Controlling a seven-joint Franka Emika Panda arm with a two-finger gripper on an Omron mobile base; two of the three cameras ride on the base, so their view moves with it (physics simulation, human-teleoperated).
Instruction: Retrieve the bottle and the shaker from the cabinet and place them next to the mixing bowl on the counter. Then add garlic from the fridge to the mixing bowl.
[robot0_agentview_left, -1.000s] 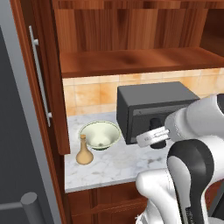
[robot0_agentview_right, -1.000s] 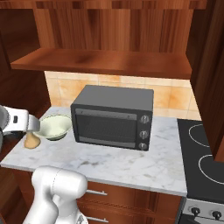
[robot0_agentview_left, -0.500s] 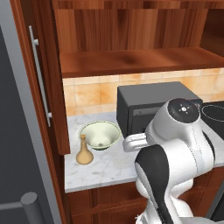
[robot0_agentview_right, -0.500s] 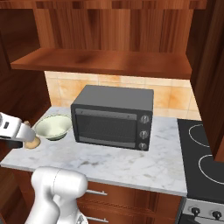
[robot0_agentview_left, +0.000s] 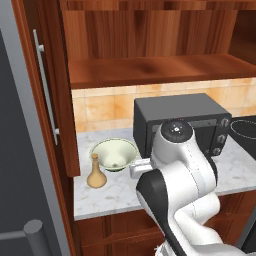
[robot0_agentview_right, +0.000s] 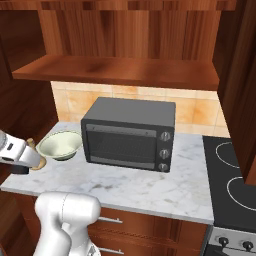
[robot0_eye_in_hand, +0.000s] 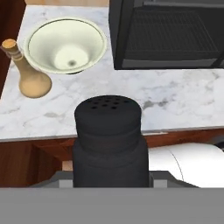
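Note:
My gripper (robot0_eye_in_hand: 110, 174) is shut on the black shaker (robot0_eye_in_hand: 108, 131), which stands upright in the hand view over the counter's (robot0_eye_in_hand: 166, 100) front edge. Beyond it the tan bottle (robot0_eye_in_hand: 29, 79) stands upright on the marble just left of the empty mixing bowl (robot0_eye_in_hand: 65, 43). In the left base view, bottle (robot0_agentview_left: 96, 175) and bowl (robot0_agentview_left: 114, 154) sit at the counter's (robot0_agentview_left: 115, 192) left end, with my hand (robot0_agentview_left: 137, 168) just right of them, partly behind the arm. The open cabinet (robot0_agentview_left: 150, 70) hangs above. From the right base view the hand (robot0_agentview_right: 17, 154) overlaps the bottle (robot0_agentview_right: 32, 144) beside the bowl (robot0_agentview_right: 60, 145).
A black toaster oven (robot0_agentview_right: 130, 132) stands on the counter right of the bowl. The cabinet door (robot0_agentview_left: 50, 90) with its silver bar handle hangs open at the left, beside the grey fridge (robot0_agentview_left: 20, 150). A stove (robot0_agentview_right: 235, 175) lies at the far right.
The arm has swung left, carrying the hand with the shaker from in front of the toaster oven toward the bowl and bottle. Bottle and bowl have not moved.

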